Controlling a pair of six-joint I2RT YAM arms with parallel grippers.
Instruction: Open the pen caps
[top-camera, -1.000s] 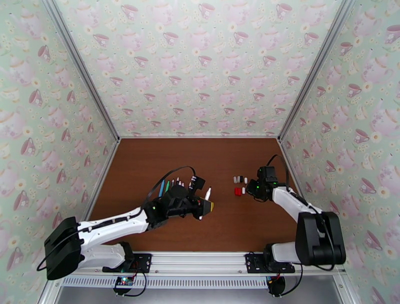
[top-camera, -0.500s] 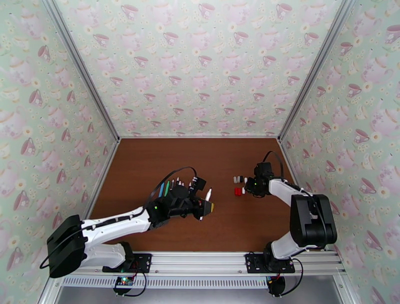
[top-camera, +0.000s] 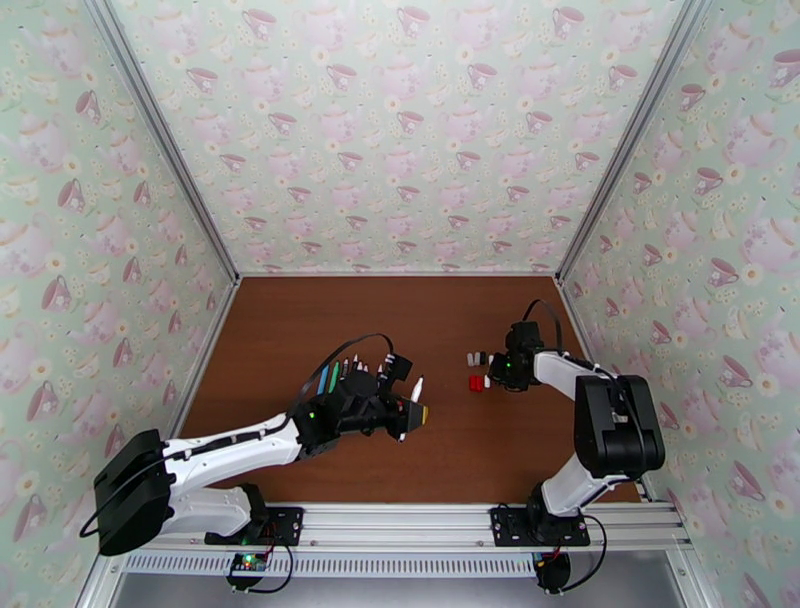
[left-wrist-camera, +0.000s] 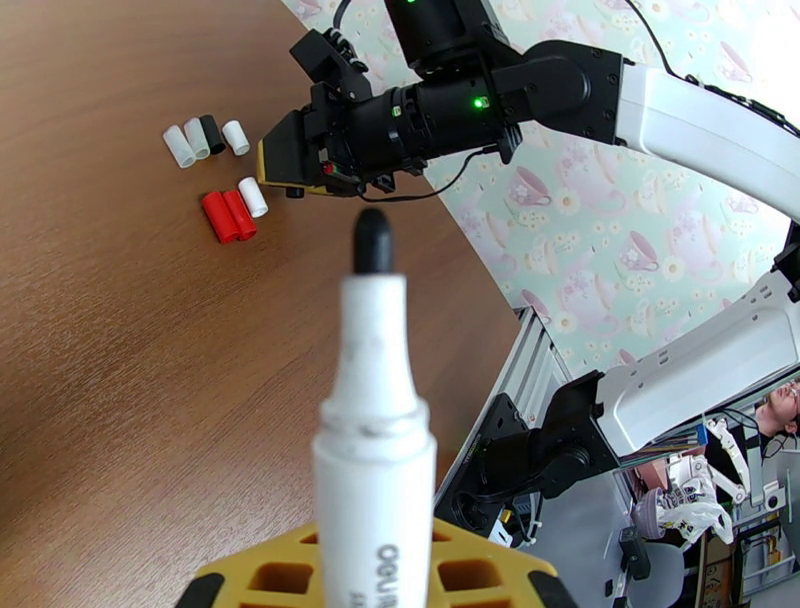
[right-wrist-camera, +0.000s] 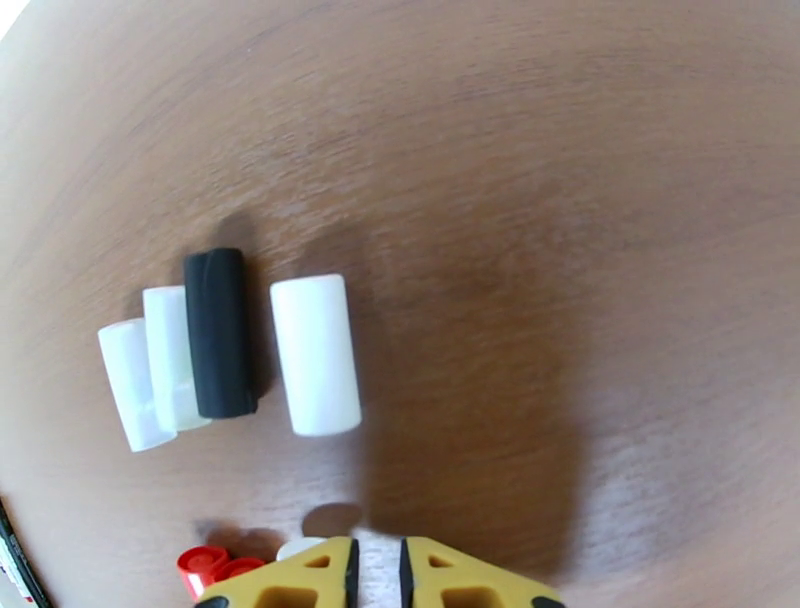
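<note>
Pen caps (right-wrist-camera: 315, 355) lie loose on the surface (right-wrist-camera: 600, 250)
Left hand (left-wrist-camera: 375, 575) grasps an uncapped pen (left-wrist-camera: 372, 420) mid-frame; right hand (right-wrist-camera: 378, 572), nearly closed and empty, hovers by the caps, right of centre.

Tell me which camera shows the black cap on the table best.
The right wrist view: the black cap lies large and sharp among white caps, its whole side visible. The left wrist view shows it small and distant in the same row. In the top external view it is a tiny dark speck.
</note>
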